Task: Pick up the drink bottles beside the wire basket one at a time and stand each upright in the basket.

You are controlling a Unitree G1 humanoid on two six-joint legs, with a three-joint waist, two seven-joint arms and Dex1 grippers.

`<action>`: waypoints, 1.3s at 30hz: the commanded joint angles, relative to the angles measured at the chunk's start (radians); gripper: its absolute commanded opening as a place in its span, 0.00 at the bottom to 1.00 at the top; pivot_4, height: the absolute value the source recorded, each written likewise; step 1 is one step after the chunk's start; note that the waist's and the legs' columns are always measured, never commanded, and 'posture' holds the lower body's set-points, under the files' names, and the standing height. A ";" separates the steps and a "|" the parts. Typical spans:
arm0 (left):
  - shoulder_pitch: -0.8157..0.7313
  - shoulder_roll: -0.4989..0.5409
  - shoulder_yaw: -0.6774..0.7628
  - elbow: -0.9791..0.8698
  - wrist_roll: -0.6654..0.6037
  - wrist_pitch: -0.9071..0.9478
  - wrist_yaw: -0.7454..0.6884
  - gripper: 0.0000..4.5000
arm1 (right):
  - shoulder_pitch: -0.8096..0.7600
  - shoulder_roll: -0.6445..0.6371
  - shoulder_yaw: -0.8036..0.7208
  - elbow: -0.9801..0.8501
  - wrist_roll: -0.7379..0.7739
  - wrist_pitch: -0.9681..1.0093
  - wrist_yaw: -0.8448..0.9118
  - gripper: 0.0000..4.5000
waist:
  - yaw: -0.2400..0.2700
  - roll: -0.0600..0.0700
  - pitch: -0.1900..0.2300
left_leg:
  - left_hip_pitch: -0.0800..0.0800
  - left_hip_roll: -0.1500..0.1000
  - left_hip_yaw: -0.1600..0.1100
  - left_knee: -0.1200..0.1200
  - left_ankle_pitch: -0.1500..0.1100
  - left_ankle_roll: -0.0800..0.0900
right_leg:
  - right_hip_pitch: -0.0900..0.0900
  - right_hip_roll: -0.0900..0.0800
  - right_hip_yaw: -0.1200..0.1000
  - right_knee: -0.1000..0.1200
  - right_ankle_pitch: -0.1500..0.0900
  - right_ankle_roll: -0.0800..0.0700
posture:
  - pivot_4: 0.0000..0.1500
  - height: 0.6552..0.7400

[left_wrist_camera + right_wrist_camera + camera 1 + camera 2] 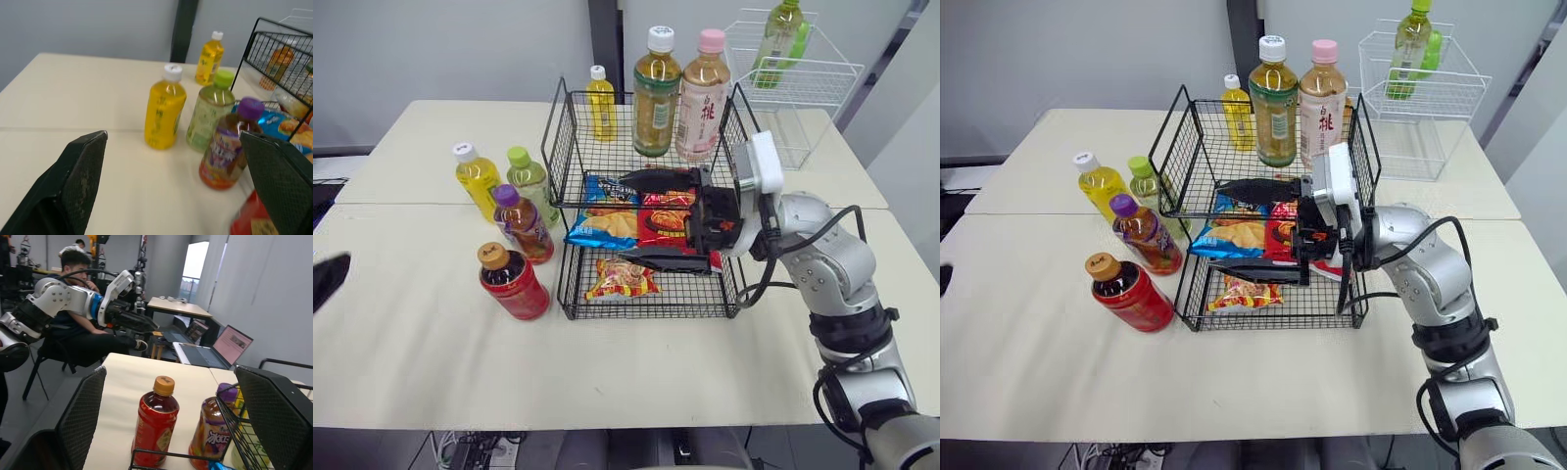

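Observation:
The black two-tier wire basket (566, 127) stands mid-table. Its top tier holds a green tea bottle (656, 96) and a pink-capped bottle (703, 98), both upright; a small yellow bottle stands on the table behind the basket. Left of the basket stand a yellow bottle (477, 177), a pale green bottle (530, 182), a purple-capped bottle (522, 224) and a red bottle (513, 282). My right gripper (624, 217) is open over the front of the basket, pointing left toward these bottles, empty. My left gripper (173, 137) is open and empty, low at the table's left edge, facing the yellow and green bottles.
Snack packets (622, 225) lie in the basket's lower tier. A white wire basket (803, 83) with a green bottle (781, 34) stands at the back right. In the right wrist view a seated person (78, 328) and my own left arm (73, 298) are beyond the table.

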State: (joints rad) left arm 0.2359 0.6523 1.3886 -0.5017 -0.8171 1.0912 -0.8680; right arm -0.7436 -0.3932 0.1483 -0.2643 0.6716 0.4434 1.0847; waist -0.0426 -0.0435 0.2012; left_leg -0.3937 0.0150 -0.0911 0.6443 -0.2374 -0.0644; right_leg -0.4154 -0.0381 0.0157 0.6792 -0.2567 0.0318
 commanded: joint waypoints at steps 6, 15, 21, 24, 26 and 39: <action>0.174 -0.028 0.085 -0.079 -0.230 -0.050 0.063 1.00 | -0.034 0.004 -0.008 0.003 0.014 -0.001 0.045 1.00 | 0.016 0.001 0.000 | 0.013 0.000 0.000 -0.002 0.000 0.000 | 0.011 0.000 -0.001 0.000 -0.009 -0.005 | 1.00 1.00; -0.041 0.108 -0.178 0.039 -0.158 -0.215 0.268 1.00 | -0.001 0.029 -0.028 -0.035 -0.089 -0.056 -0.102 1.00 | 0.015 0.001 0.000 | 0.013 0.000 0.000 -0.002 0.000 0.000 | 0.010 0.001 0.000 0.000 -0.004 -0.001 | 1.00 1.00; -0.319 0.191 -0.518 0.245 0.029 -0.377 0.344 1.00 | 0.040 0.016 -0.045 -0.102 -0.125 -0.048 -0.198 1.00 | 0.015 0.001 0.000 | 0.013 0.000 0.001 -0.004 0.000 0.000 | 0.009 0.002 0.001 0.000 -0.002 -0.003 | 1.00 1.00; -0.480 0.196 -0.700 0.390 0.139 -0.469 0.346 1.00 | 0.067 0.006 -0.051 -0.141 -0.141 -0.040 -0.243 1.00 | 0.018 0.001 0.000 | 0.012 0.000 0.000 -0.004 0.000 0.000 | 0.010 0.002 0.000 0.000 -0.002 -0.003 | 1.00 1.00; -0.590 0.184 -0.799 0.507 0.215 -0.540 0.344 1.00 | 0.082 0.001 -0.052 -0.173 -0.145 -0.025 -0.273 1.00 | 0.015 0.001 0.000 | 0.012 0.000 0.000 -0.004 0.000 0.000 | 0.009 0.002 0.000 0.000 -0.002 -0.003 | 1.00 1.00; -1.040 0.055 -1.098 1.111 0.516 -0.902 0.360 1.00 | 0.146 -0.075 -0.078 -0.299 -0.138 0.038 -0.358 1.00 | 0.010 0.001 0.000 | 0.010 -0.001 0.001 -0.005 0.000 0.000 | 0.007 0.002 0.000 -0.001 -0.001 -0.003 | 1.00 1.00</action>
State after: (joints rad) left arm -0.7655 0.6996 0.2920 0.5833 -0.3307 0.2455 -0.5245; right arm -0.5966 -0.4603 0.0987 -0.5196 0.5244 0.4755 0.7375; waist -0.0328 -0.0427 0.2014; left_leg -0.3838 0.0142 -0.0905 0.6390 -0.2376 -0.0645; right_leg -0.4079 -0.0365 0.0155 0.6785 -0.2581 0.0293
